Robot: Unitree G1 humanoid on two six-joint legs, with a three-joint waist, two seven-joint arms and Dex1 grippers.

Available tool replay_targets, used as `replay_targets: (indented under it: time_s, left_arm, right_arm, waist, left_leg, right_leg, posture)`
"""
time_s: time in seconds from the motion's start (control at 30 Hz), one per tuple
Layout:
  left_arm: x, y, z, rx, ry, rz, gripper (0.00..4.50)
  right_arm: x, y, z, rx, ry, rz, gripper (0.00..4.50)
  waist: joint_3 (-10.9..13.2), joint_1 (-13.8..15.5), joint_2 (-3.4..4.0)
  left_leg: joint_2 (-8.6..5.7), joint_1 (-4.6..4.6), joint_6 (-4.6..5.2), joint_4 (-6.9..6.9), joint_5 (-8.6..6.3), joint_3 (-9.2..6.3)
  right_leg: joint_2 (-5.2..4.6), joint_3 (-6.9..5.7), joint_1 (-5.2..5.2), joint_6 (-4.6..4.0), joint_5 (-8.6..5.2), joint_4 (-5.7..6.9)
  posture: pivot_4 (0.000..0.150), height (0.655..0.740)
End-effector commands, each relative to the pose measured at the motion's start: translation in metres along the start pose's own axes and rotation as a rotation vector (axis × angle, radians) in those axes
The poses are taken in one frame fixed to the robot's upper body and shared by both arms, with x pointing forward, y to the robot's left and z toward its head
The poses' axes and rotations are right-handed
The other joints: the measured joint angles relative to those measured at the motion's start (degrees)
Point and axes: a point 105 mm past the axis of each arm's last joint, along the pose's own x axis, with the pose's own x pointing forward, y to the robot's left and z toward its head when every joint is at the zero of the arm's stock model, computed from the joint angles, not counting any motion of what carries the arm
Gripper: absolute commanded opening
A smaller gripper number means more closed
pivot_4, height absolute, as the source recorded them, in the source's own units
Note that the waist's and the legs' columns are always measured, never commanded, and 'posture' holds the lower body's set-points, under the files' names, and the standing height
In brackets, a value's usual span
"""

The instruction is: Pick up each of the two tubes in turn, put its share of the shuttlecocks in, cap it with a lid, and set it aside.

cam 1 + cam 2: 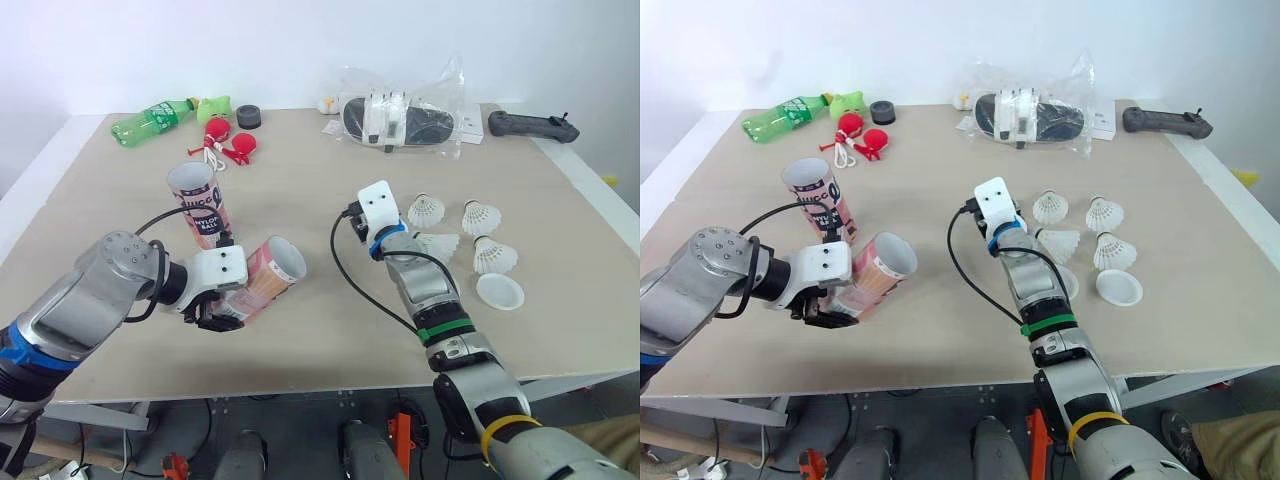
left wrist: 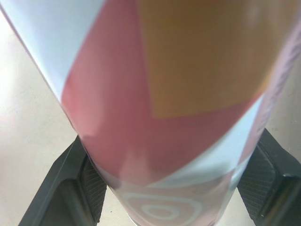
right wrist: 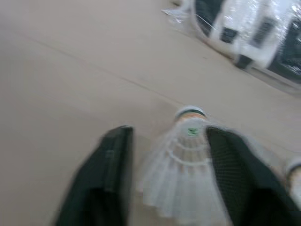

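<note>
The left hand (image 1: 212, 312) is clenched on the lower end of a tube (image 1: 262, 282), held tilted over the tabletop (image 1: 120, 210). The tube's long axis slants up from that hand toward the right, and its open mouth faces the right arm. A second tube (image 1: 198, 205) stands upright just behind. Well apart to the right, the right hand (image 3: 169, 136) is at a shuttlecock (image 3: 181, 165). It lies along the hand's own line, cork pointing away from the wrist; whether it is grasped I cannot tell. The right hand is farther back and to the right, so the shuttlecock would have to travel left to the mouth, probably cork first.
</note>
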Motion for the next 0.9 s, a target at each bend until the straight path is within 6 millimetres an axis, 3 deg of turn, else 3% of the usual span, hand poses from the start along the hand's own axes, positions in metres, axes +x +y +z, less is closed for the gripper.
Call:
replay_targets:
  time_s: [0.03, 0.1, 0.27, 0.37, 0.5, 0.6, 0.73, 0.9]
  left_arm:
    - [0.009, -0.009, 0.0, -0.004, -0.006, -0.041, 3.13]
    - [0.008, -0.009, 0.0, -0.003, -0.007, -0.041, 3.13]
    - [0.008, -0.008, 0.001, -0.002, -0.009, -0.04, 3.13]
    - [0.009, -0.008, 0.001, -0.002, -0.01, -0.039, 3.13]
    - [0.009, -0.009, 0.001, -0.004, -0.009, -0.042, 3.13]
    - [0.009, -0.01, 0.0, -0.006, -0.009, -0.045, 3.13]
    - [0.01, -0.01, 0.0, -0.009, -0.009, -0.046, 3.13]
    - [0.01, -0.009, -0.001, -0.014, -0.011, -0.042, 3.13]
  right_arm:
    - [0.001, -0.009, 0.016, 0.013, -0.054, -0.035, 0.74]
    - [0.001, -0.01, 0.016, 0.027, -0.057, -0.038, 0.04]
    - [-0.005, -0.009, 0.035, 0.071, -0.16, 0.006, 0.04]
    - [-0.018, -0.001, 0.066, 0.089, -0.307, 0.145, 0.04]
    - [-0.063, 0.006, 0.12, 0.065, -0.554, 0.442, 0.04]
    - [-0.106, 0.007, 0.14, -0.003, -0.633, 0.716, 0.04]
    - [-0.15, -0.002, 0.148, -0.135, -0.629, 0.96, 0.04]
    - [-0.174, 0.001, 0.13, -0.328, -0.513, 1.115, 0.04]
  waist:
    - [0.0, -0.04, 0.01]
    - [0.0, -0.04, 0.01]
    - [0.0, -0.04, 0.01]
    - [0.0, -0.02, 0.01]
    - [0.03, 0.05, 0.05]
    - [0.04, 0.21, 0.07]
    - [0.04, 0.2, 0.07]
    - [0.04, 0.2, 0.07]
  left_leg:
    - [0.0, 0.0, 0.0, 0.0, 0.0, 0.0]
    - [0.0, 0.0, 0.01, 0.0, 0.0, 0.0]
    - [0.0, 0.0, 0.01, -0.01, 0.0, 0.0]
    - [0.0, 0.0, 0.01, -0.01, 0.0, 0.0]
    - [0.0, -0.02, 0.01, -0.01, 0.0, 0.0]
    - [-0.01, -0.04, 0.01, -0.01, 0.0, -0.02]
    - [-0.01, -0.03, 0.01, -0.01, 0.0, -0.02]
    - [-0.01, 0.0, 0.01, -0.01, 0.0, -0.02]
  right_leg:
    - [0.0, 0.0, 0.0, 0.0, 0.0, 0.0]
    - [0.0, 0.0, 0.0, 0.0, 0.0, 0.0]
    - [0.0, 0.01, 0.0, 0.0, 0.0, 0.0]
    - [0.0, 0.01, 0.0, 0.0, 0.0, 0.0]
    - [0.0, 0.01, 0.0, 0.02, 0.0, 0.0]
    - [0.0, 0.0, 0.02, 0.04, -0.02, -0.03]
    - [0.0, -0.01, 0.05, 0.02, -0.06, -0.07]
    - [0.0, 0.0, 0.05, -0.16, -0.17, -0.06]
  posture:
    - [0.15, 0.74]
    - [0.15, 0.74]
    - [0.15, 0.74]
    - [0.15, 0.74]
    - [0.15, 0.74]
    - [0.15, 0.74]
    - [0.15, 0.74]
    - [0.15, 0.74]
